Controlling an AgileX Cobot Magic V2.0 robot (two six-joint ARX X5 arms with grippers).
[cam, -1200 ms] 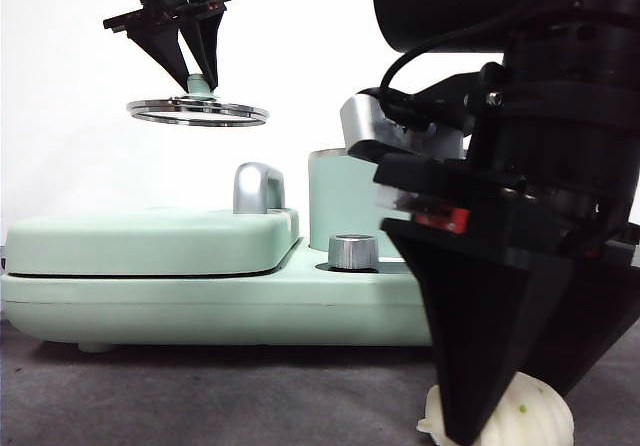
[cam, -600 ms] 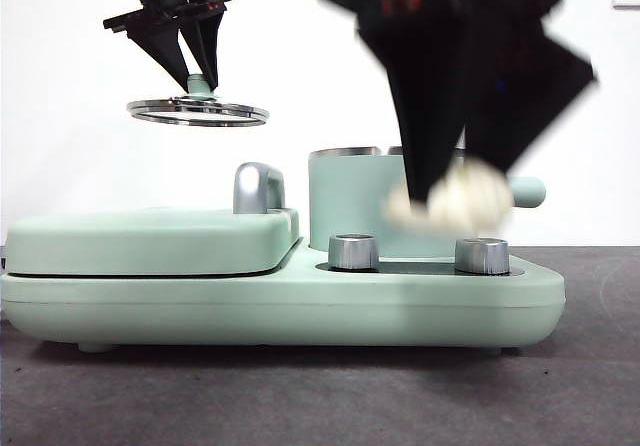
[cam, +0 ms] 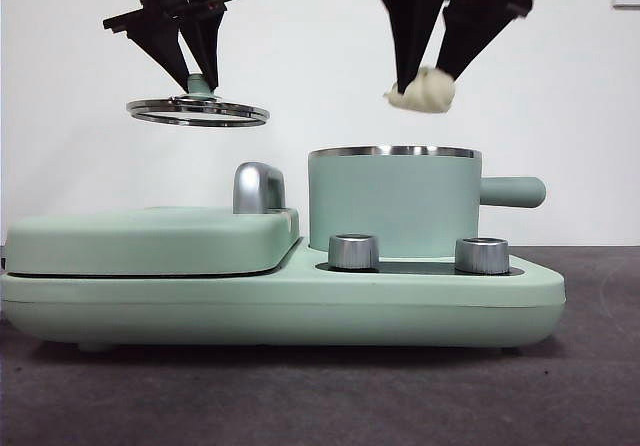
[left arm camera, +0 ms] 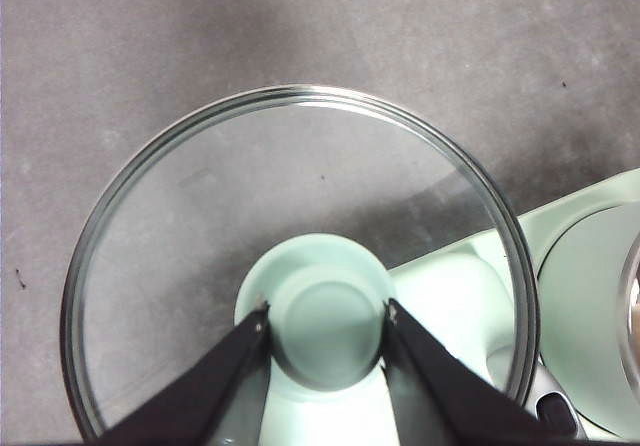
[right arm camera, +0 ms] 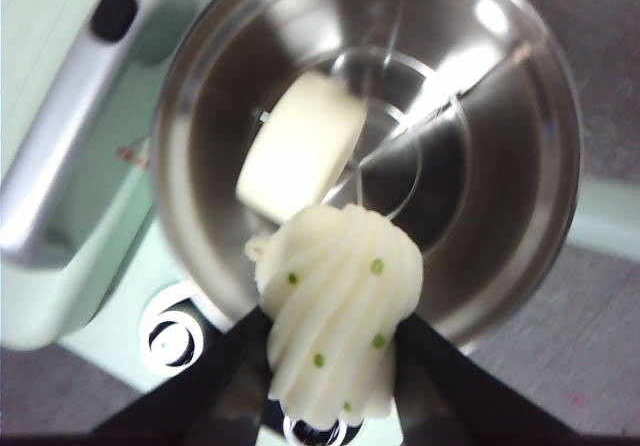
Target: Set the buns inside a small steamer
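My right gripper [cam: 428, 81] is shut on the ribbed bun with green dots [cam: 424, 92] and holds it in the air above the open mint-green small steamer [cam: 394, 204]. In the right wrist view the ribbed bun [right arm camera: 340, 311] hangs over the steamer's steel rim [right arm camera: 200, 56], and the smooth plain bun [right arm camera: 300, 146] lies inside the pot. My left gripper [cam: 200, 78] is shut on the green knob [left arm camera: 328, 326] of the steamer's glass lid [cam: 197, 112] and holds it high over the griddle side.
The steamer stands on a mint-green cooker base [cam: 280, 301] with two steel dials [cam: 353, 251]. A flat griddle lid [cam: 150, 240] with a chrome handle [cam: 257, 187] covers its other half. The steamer's stubby side handle [cam: 512, 192] points away from the griddle.
My right gripper has lifted the ribbed bun from the table in front of the cooker up to above the steamer. The left gripper and lid have not moved.
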